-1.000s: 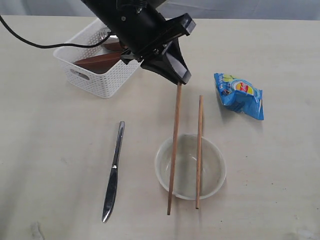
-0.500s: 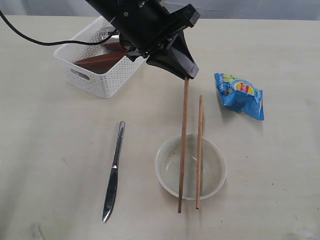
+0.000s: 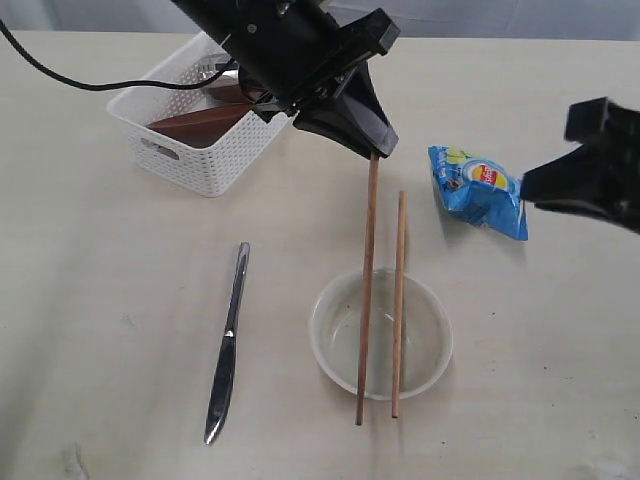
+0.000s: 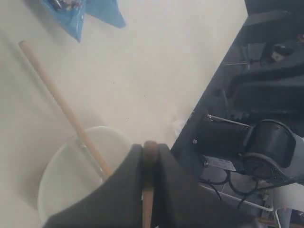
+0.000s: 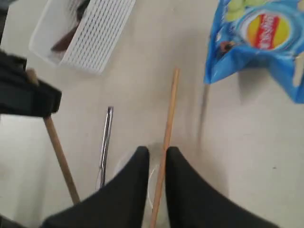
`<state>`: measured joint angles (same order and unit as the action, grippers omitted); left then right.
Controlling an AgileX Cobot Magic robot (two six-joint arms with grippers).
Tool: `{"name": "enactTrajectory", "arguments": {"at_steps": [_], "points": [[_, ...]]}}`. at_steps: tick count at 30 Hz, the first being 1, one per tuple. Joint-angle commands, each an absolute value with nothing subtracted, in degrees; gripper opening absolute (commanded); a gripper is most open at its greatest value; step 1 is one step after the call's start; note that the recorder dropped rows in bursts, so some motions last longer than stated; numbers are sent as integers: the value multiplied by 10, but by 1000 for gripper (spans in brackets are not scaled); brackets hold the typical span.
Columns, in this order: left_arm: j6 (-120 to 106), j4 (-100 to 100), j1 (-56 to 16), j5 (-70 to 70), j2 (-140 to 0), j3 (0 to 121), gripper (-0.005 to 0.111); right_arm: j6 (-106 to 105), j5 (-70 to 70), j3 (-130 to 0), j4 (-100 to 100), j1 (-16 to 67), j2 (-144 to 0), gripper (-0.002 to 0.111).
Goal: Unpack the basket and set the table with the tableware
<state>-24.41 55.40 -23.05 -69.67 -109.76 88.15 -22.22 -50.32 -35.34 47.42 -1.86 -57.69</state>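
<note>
Surface: knife, bowl, chopstick across bowl placed; left hand grips second chopstick over bowl; right hand slightly parted, empty; basket not emptied.

Two chopsticks, one bowl, one knife, one basket and one blue snack bag are in view.

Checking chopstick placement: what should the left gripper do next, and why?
Probably keep the left gripper closed on its chopstick until the right gripper takes it: it is still held in the air above the bowl, not placed.
</note>
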Motion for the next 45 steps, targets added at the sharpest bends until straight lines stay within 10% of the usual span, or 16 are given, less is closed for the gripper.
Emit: {"name": "enactTrajectory", "arguments": {"at_steps": [1, 18, 28, 34, 45], "points": [[-252, 561, -232, -700, -1093, 884, 0, -330, -491, -333, 558, 40, -605, 44], [-252, 561, -232, -700, -1093, 884, 0, -382, -146, -307, 713, 391, -720, 55], [-253, 561, -232, -700, -1093, 884, 0, -382, -139, -307, 720, 395, -724, 2], [-253, 561, -232, -700, -1093, 884, 1, -382, -140, -307, 737, 395, -724, 0], [-257, 561, -232, -700, -1093, 884, 54, -382, -137, -307, 753, 395, -724, 0]]}}
